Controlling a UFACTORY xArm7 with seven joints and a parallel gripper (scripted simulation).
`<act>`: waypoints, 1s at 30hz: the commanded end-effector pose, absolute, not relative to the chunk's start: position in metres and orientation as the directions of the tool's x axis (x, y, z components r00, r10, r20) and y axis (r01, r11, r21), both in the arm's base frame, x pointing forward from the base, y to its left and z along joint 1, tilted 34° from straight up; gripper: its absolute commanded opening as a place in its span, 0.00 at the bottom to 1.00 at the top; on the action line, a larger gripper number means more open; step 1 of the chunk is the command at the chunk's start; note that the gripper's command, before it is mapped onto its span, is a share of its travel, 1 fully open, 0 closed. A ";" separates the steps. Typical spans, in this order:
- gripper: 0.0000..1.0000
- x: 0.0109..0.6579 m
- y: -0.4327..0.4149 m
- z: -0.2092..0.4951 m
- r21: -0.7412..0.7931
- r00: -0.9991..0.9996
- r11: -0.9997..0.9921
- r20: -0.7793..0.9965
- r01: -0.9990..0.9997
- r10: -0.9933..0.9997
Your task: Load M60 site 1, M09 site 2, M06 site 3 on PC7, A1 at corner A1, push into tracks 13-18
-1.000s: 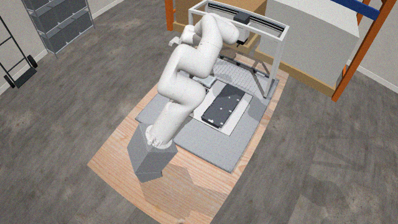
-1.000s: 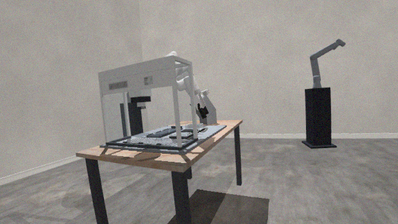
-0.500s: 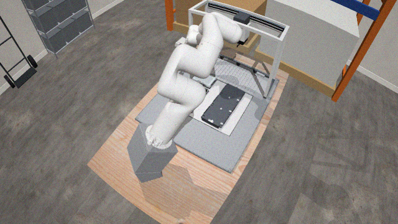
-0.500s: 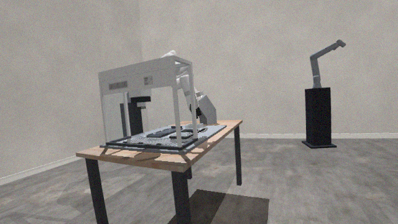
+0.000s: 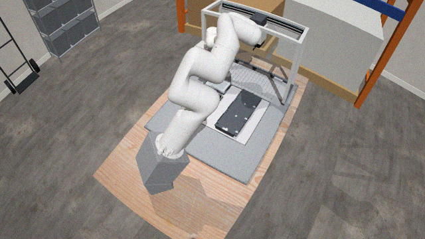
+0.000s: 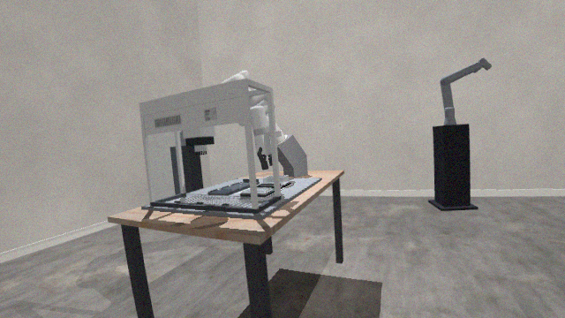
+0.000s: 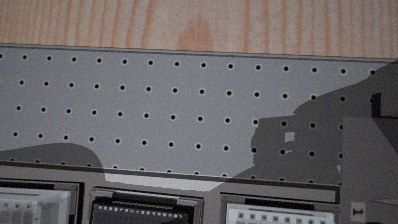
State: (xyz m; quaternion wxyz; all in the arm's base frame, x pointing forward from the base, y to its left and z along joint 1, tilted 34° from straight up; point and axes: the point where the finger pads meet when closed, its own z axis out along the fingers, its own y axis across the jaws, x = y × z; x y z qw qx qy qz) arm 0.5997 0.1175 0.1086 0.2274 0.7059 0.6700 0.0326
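Observation:
The dark plate carrier PC7 (image 5: 237,113) (image 6: 229,189) lies empty on the white apron (image 5: 257,124), in front of the rails (image 5: 252,79). My gripper (image 6: 265,160) is open and empty. It hangs above the left side of the deck, beside the instrument frame, and the arm hides it in the top view. The wrist view looks down on the perforated grey deck (image 7: 150,105). Three nests in a row show at its bottom edge: a pale plate (image 7: 30,207), a dark fine-welled plate (image 7: 145,212) and a white plate (image 7: 280,214). My fingers are outside the wrist view.
The white instrument frame (image 5: 300,36) (image 6: 199,110) stands over the rails at the back of the table. The wooden table edge (image 7: 200,25) runs just beyond the deck. A small label reading 1 (image 7: 357,210) sits right of the nests. The arm's base block (image 5: 159,169) stands at the table's front.

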 end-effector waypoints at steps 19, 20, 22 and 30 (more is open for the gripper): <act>1.00 0.607 0.061 0.145 0.465 0.208 -0.037 -0.322 0.884 0.924; 1.00 0.607 0.061 0.145 0.465 0.208 -0.037 -0.322 0.884 0.924; 1.00 0.607 0.061 0.145 0.465 0.208 -0.037 -0.322 0.884 0.924; 1.00 0.607 0.061 0.145 0.465 0.208 -0.037 -0.322 0.884 0.924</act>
